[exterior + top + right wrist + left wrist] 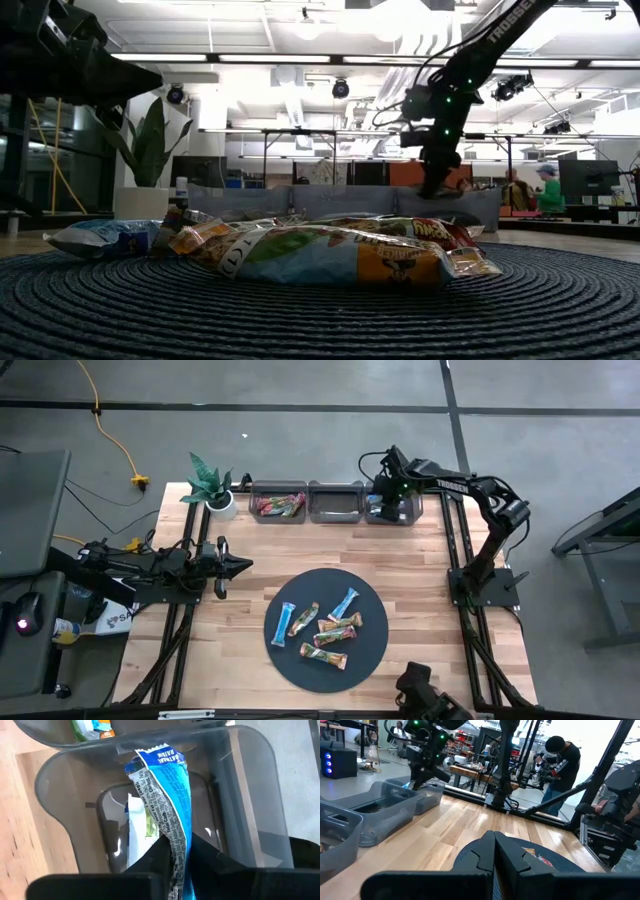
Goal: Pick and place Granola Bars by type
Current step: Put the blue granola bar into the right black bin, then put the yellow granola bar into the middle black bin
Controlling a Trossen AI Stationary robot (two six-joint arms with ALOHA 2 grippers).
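Six granola bars (pixel 322 630) are counted on the dark round mat (pixel 370 660) at the near side of the table (pixel 420 570): two light blue ones, and four with green, brown and red wrappers. They lie close together near the middle of the mat, so a bare ring of mat is left around them. Bare wood is seen between the mat and both side edges of the table, and a wide free strip is left between the mat and the far edge.

The left gripper (pixel 240 566) is held over the left side of the table, just beside the mat, and its two fingers (pixel 495 855) are pressed together with nothing between them.

At the far edge three clear bins are set in one row, touching each other. In the left bin (pixel 277 503) several bars with red and green wrappers are seen; their number cannot be told. The middle bin (pixel 335 502) shows at least one bar. Over the right bin (pixel 410 510) the right gripper (pixel 176 857) is lowered, and it is clamped on one light blue bar (pixel 167 800), which hangs inside this bin. Under it another wrapper (pixel 136 827) lies on the bottom. One potted plant (pixel 212 484) stands at the far left corner.
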